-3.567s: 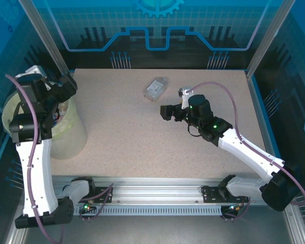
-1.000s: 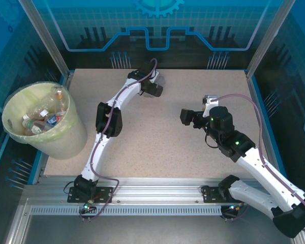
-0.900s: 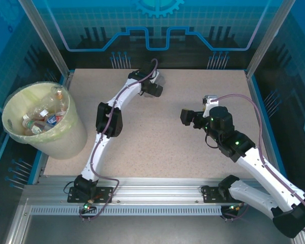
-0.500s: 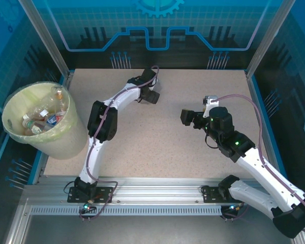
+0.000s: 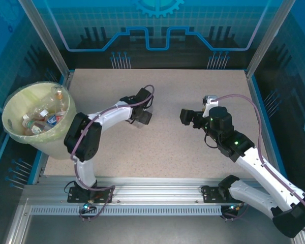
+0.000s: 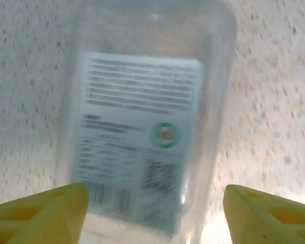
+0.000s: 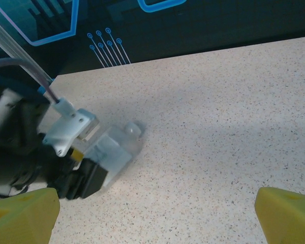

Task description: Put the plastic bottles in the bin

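A clear plastic bottle (image 6: 142,117) with a pale printed label lies lengthwise between my left gripper's (image 6: 155,216) yellow fingers (image 6: 46,211), which are shut on its lower body. In the right wrist view the same bottle (image 7: 114,147) sticks out of the left gripper's black jaws just above the table, clear cap pointing away. From above, the left gripper (image 5: 143,116) is over the table's middle, right of the bin (image 5: 71,137). The pale yellow-green bin holds several bottles (image 5: 43,118). My right gripper (image 5: 186,116) hangs open and holds nothing, facing the left one.
The speckled table (image 5: 193,86) has raised blue edges and metal frame posts at its corners. The bin stands off the table's left edge. The left forearm stretches across the table's left half between the bin and the gripper.
My left gripper came back from the far middle of the table toward the near left, its jaws narrowing onto the bottle, which moved with it. The right arm shifted a little to the right.
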You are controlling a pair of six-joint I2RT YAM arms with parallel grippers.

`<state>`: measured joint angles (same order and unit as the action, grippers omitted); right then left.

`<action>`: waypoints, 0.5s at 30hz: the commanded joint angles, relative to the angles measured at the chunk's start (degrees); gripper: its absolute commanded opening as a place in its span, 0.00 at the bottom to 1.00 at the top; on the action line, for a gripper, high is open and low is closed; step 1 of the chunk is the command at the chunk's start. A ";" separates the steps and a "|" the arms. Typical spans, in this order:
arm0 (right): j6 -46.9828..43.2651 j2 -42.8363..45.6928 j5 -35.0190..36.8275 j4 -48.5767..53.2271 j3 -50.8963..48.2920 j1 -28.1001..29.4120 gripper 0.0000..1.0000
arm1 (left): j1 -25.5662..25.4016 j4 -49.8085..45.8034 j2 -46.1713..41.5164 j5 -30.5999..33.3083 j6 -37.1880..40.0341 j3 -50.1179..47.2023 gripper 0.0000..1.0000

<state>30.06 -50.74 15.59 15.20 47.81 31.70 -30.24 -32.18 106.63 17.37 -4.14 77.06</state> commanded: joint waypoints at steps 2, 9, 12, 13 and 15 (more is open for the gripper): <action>1.30 -1.39 -1.34 -2.34 -0.02 -0.94 1.00 | -1.18 2.31 -9.12 1.07 -4.76 -7.50 0.66; 3.55 -3.61 -3.45 -2.82 0.70 -0.98 1.00 | -0.74 3.55 -15.18 2.37 -5.92 -11.56 0.96; 3.86 -3.60 -3.56 -2.62 0.88 -0.89 1.00 | -0.43 1.77 -13.16 -0.84 -6.23 -8.42 0.99; 3.86 -3.42 -3.51 -2.48 0.97 -0.93 1.00 | -0.43 0.40 -11.72 -1.59 -6.91 -6.68 0.99; 3.82 -2.90 -3.23 -2.11 0.84 -0.95 1.00 | -0.43 -1.66 -8.87 -3.05 -8.66 -4.03 0.99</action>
<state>33.04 -54.43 12.84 13.89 47.83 31.44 -30.92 -31.44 94.63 17.26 -10.07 68.99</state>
